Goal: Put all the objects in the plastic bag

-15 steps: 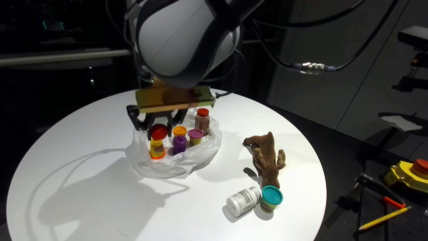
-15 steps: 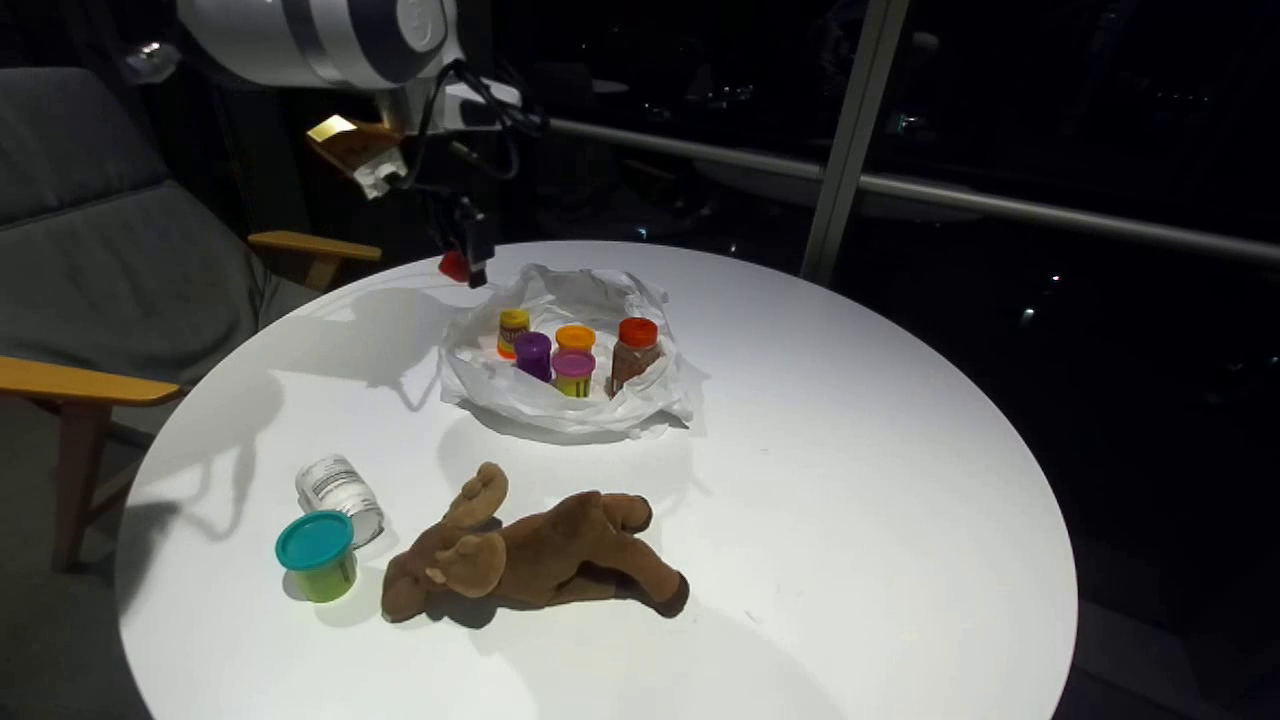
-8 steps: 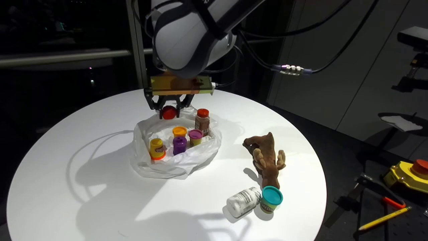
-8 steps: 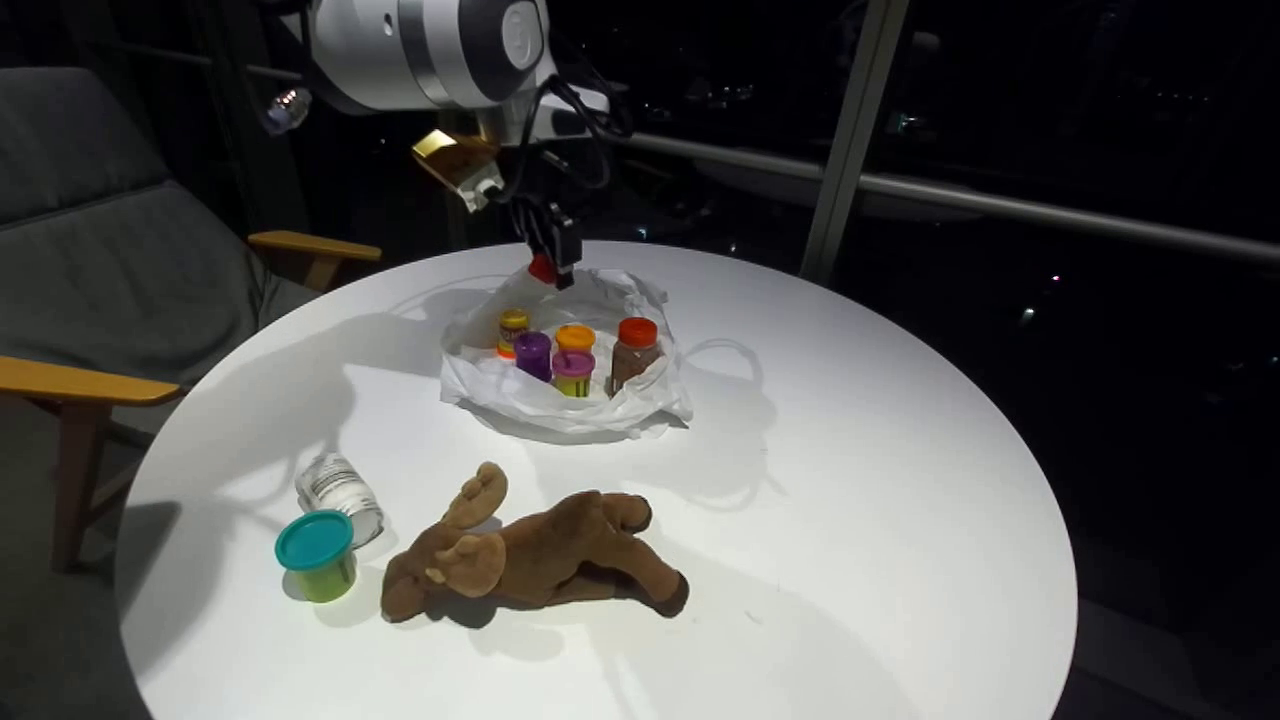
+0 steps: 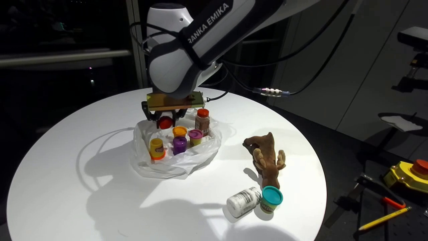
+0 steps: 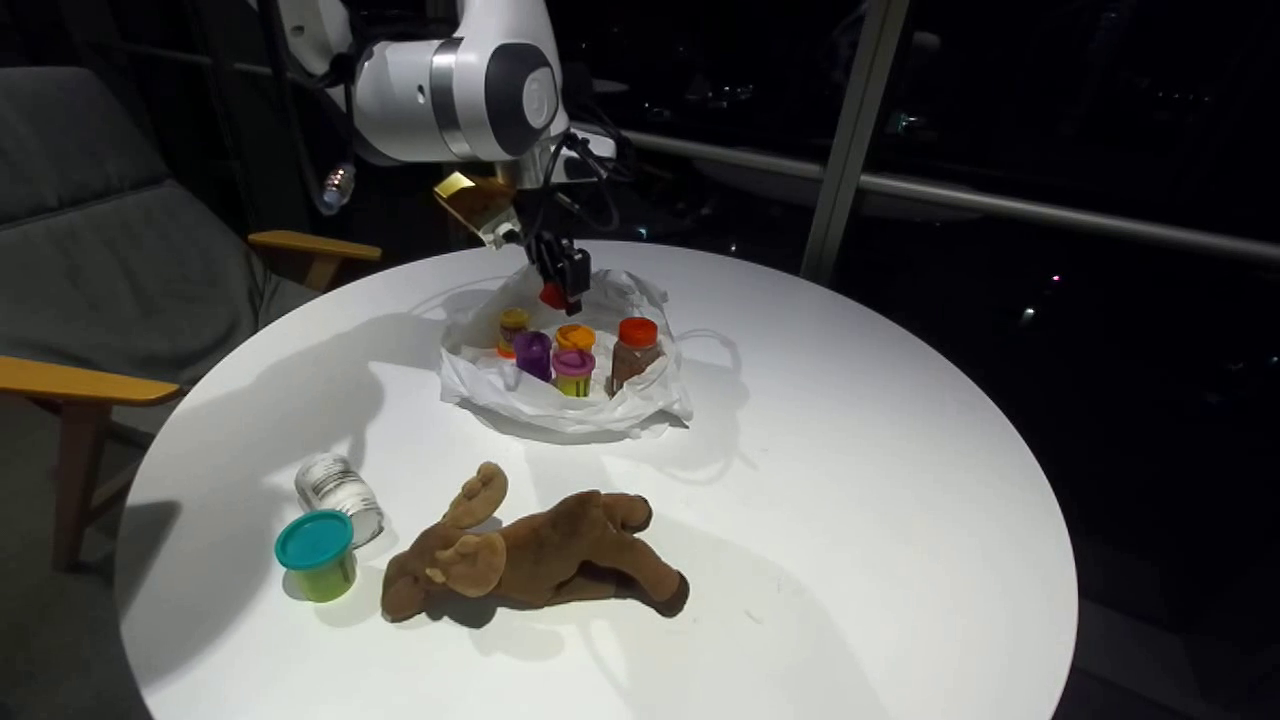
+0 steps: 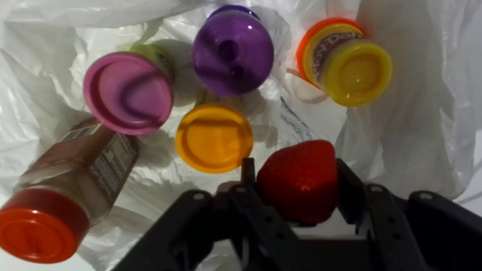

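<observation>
The red strawberry-looking thing (image 7: 301, 184) is up in the gripper (image 5: 166, 124), pinched snugly, the jaws parted only as wide as it is. Both exterior views put it over the inside of the plastic bag (image 5: 177, 165); how far off the bottom, I can't tell. The bag sits wide open with its crumpled white sides flopped around. Nearest the gripper in the wrist view is the orange-lidded tub (image 7: 214, 139), and whether the two touch I honestly can't say. Also in the bag: a pink-lidded tub (image 7: 128, 94), a shiny purple container (image 7: 233, 56), a jar (image 5: 202, 124) with a red-orange lid, and a yellow Play-Doh tub (image 7: 357, 73) parked orange end down, with a small gap between it and the purple one.

Outside the bag, on the round white surface (image 6: 880, 430), there's a brown plush moose (image 6: 560, 550) lying flat out, its nose close to a teal-lidded tub (image 5: 271, 197) standing upright. A white bottle (image 5: 241, 202) lies on its side right by that tub. Off the surface you get a gray chair (image 6: 110, 270) in an exterior view, plus a yellow pencil (image 5: 385, 219) and a red-buttoned yellow box (image 5: 408, 177) in an exterior view.
</observation>
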Controlling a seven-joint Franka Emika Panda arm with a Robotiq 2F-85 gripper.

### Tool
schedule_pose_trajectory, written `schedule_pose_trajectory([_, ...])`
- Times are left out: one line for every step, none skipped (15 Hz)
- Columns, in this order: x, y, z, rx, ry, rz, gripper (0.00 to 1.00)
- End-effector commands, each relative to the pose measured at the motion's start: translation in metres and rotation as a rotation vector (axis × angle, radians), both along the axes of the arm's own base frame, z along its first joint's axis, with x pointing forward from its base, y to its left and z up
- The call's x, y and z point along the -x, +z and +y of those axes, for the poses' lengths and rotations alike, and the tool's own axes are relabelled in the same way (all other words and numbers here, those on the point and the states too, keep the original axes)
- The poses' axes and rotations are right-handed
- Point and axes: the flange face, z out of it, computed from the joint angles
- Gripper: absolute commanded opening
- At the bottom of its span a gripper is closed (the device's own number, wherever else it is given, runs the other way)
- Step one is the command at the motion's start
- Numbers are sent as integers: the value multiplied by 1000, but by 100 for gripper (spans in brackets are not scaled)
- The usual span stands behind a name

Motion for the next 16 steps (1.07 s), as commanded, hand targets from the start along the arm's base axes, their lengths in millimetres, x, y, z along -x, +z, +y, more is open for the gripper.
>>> schedule_pose_trajectory([-12, 8, 17, -24, 8, -16, 77])
schedule_pose_trajectory([-11, 10, 21, -24, 14, -19, 82])
schedule_pose_trajectory([-10, 13, 22, -17, 17, -28, 91])
schedule_pose_trajectory([-9, 17, 24, -20, 17, -33, 97])
schedule_pose_trajectory([-8, 22, 21, -16, 11, -44, 100])
schedule_pose_trajectory([-5, 26, 20, -18, 10, -46, 100])
schedule_pose_trajectory([-2, 30, 17, -23, 12, -38, 100])
schedule_pose_trajectory([4, 38, 13, -16, 13, -23, 100])
schedule_pose_trajectory([11, 45, 8, -13, 9, -15, 100])
schedule_pose_trajectory([21, 53, 4, -8, 18, 3, 100])
schedule_pose_trajectory([32, 62, 1, -2, 40, 11, 100])
schedule_pose_trajectory([41, 72, 0, 5, 82, 29, 100])
schedule_pose_trajectory([50, 79, -1, 5, 130, 43, 100])
schedule_pose_trajectory([62, 87, 0, 6, 205, 67, 100])
schedule_pose_trajectory([74, 94, -1, 12, 252, 86, 100])
schedule_pose_trajectory([87, 99, 0, 11, 304, 106, 100])
